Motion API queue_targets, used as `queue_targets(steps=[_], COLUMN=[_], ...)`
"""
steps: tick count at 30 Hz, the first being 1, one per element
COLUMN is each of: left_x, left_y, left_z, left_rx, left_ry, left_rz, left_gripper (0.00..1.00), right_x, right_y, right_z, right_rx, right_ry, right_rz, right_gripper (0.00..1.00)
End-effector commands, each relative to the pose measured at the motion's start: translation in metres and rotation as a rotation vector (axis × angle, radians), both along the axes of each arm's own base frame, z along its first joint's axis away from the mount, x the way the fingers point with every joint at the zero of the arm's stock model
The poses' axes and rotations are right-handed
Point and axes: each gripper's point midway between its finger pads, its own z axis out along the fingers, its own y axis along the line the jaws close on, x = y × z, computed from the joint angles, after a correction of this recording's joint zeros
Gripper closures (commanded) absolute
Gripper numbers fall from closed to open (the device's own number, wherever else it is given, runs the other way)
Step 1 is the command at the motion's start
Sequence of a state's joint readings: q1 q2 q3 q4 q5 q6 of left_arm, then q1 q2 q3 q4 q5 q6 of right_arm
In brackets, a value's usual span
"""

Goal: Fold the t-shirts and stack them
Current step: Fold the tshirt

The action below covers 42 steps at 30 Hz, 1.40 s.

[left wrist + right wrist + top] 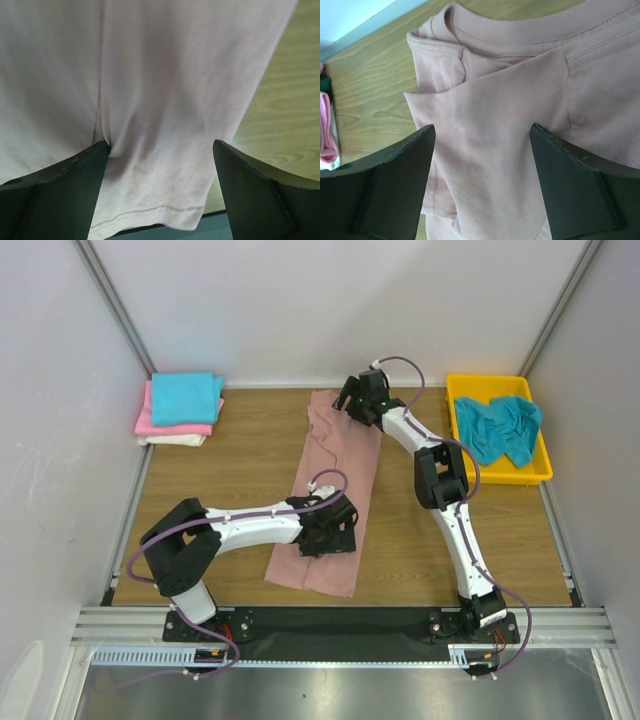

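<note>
Closest to the lens in the left wrist view, the left gripper (161,150) stands with its fingers spread wide and nothing between them, low over the hem (150,216) end of the dusty-pink t-shirt (345,445). We cannot tell whether it touches the cloth. The shirt lies mid-worktop (240,460) as a long narrow strip, running from lower centre of the top view toward the back wall, with its sides and sleeves turned inward. At the strip's upper end the right gripper (482,130) hovers over the shoulder area just below the collar (520,37), its fingers likewise parted and empty. At upper left sits a stack: a folded teal t-shirt (187,397) on a bright pink t-shirt (150,422) on a white t-shirt (175,439). At upper right a crumpled teal t-shirt (500,427) waits in the yellow tray (545,472). We judge the lengthwise folds done and the crosswise fold still to come. The next move calls for pinching all layers at one end and carrying them over to meet the other end squarely, without letting the tucked sleeves spill out.
</note>
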<state>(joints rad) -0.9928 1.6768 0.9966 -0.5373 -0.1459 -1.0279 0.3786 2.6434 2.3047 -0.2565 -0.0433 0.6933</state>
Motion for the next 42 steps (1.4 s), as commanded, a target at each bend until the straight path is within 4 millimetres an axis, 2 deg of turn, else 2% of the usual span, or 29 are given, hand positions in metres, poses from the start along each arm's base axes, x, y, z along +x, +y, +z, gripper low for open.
queue_targets(steps=[1, 4, 10, 13, 14, 17, 18, 20, 21, 22, 23, 24, 25, 27, 28, 29, 30, 31, 32, 33, 34, 35, 36, 37, 38, 39, 41, 42], left_x=[-0.043, -0.044, -0.043, -0.038, -0.036, -0.023, -0.018, 0.003, 0.009, 0.026, 0.035, 0.053, 0.063, 0.086, 0.110, 0.124, 0.139, 0.164, 0.178, 0.198, 0.216, 0.230, 0.244, 0.261, 0.271, 0.281, 0.303, 0.316], left_y=[-0.015, -0.024, -0.037, -0.034, -0.033, -0.034, -0.030, -0.029, -0.021, -0.017, -0.011, 0.000, 0.008, 0.016, 0.037, 0.046, 0.043, 0.062, 0.066, 0.068, 0.077, 0.078, 0.081, 0.087, 0.089, 0.090, 0.097, 0.101], left_z=[-0.013, -0.012, -0.008, -0.003, 0.001, 0.025, 0.037, 0.063, 0.072, 0.096, 0.107, 0.123, 0.142, 0.162, 0.165, 0.170, 0.177, 0.180, 0.177, 0.184, 0.189, 0.174, 0.172, 0.179, 0.173, 0.152, 0.150, 0.140], left_rx=[0.013, 0.023, 0.014, 0.042, 0.044, 0.031, 0.034, 0.018, 0.041, 0.010, 0.008, -0.003, -0.037, -0.108, -0.119, -0.136, -0.205, -0.223, -0.234, -0.264, -0.284, -0.273, -0.274, -0.281, -0.275, -0.252, -0.247, -0.238], left_ry=[0.148, 0.146, 0.129, 0.108, 0.095, 0.028, 0.004, -0.064, -0.081, -0.131, -0.157, -0.193, -0.232, -0.293, -0.318, -0.347, -0.370, -0.392, -0.404, -0.458, -0.484, -0.473, -0.485, -0.504, -0.496, -0.456, -0.471, -0.464], left_rz=[-0.039, -0.071, -0.131, -0.137, -0.139, -0.146, -0.159, -0.149, -0.165, -0.143, -0.135, -0.116, -0.098, -0.086, -0.016, 0.002, 0.011, 0.073, 0.089, 0.108, 0.132, 0.139, 0.157, 0.179, 0.192, 0.205, 0.243, 0.266], left_gripper=[0.08, 0.08, 0.08, 0.08, 0.08, 0.07, 0.06, 0.06, 0.06, 0.05, 0.05, 0.05, 0.05, 0.04, 0.05, 0.04, 0.05, 0.05, 0.07, 0.07, 0.08, 0.10, 0.12, 0.13, 0.17, 0.19, 0.25, 0.26], right_x=[-0.020, -0.018, -0.027, -0.028, -0.025, -0.017, -0.011, -0.005, -0.005, -0.005, -0.002, -0.010, -0.011, -0.015, -0.025, -0.026, -0.031, -0.042, -0.045, -0.051, -0.055, -0.064, -0.069, -0.072, -0.078, -0.082, -0.084, -0.088], right_y=[0.006, 0.020, 0.057, 0.065, 0.066, 0.067, 0.067, 0.061, 0.056, 0.051, 0.040, 0.030, 0.019, -0.009, -0.021, -0.037, -0.044, -0.055, -0.060, -0.066, -0.069, -0.073, -0.072, -0.076, -0.078, -0.077, -0.078, -0.078], right_z=[-0.062, -0.058, -0.057, -0.049, -0.039, 0.009, 0.045, 0.090, 0.140, 0.163, 0.186, 0.231, 0.248, 0.277, 0.296, 0.299, 0.299, 0.302, 0.294, 0.292, 0.288, 0.274, 0.267, 0.257, 0.244, 0.233, 0.228, 0.207], right_rx=[-0.065, -0.052, -0.007, -0.010, -0.002, 0.049, 0.071, 0.100, 0.121, 0.128, 0.127, 0.118, 0.107, 0.080, 0.069, 0.056, 0.048, 0.029, 0.013, -0.001, -0.020, -0.046, -0.058, -0.071, -0.072, -0.074, -0.063, -0.063], right_ry=[0.126, 0.100, 0.078, 0.058, 0.042, -0.022, -0.084, -0.156, -0.236, -0.275, -0.316, -0.385, -0.409, -0.438, -0.451, -0.442, -0.432, -0.418, -0.397, -0.388, -0.378, -0.349, -0.333, -0.313, -0.286, -0.269, -0.275, -0.234], right_rz=[0.046, 0.066, 0.128, 0.148, 0.158, 0.186, 0.196, 0.211, 0.217, 0.219, 0.204, 0.200, 0.184, 0.139, 0.128, 0.110, 0.106, 0.099, 0.097, 0.094, 0.093, 0.100, 0.103, 0.095, 0.091, 0.091, 0.074, 0.069], right_gripper=[0.17, 0.16, 0.15, 0.15, 0.15, 0.14, 0.13, 0.10, 0.10, 0.08, 0.07, 0.07, 0.06, 0.06, 0.06, 0.06, 0.05, 0.06, 0.06, 0.06, 0.07, 0.07, 0.07, 0.07, 0.08, 0.08, 0.09, 0.10])
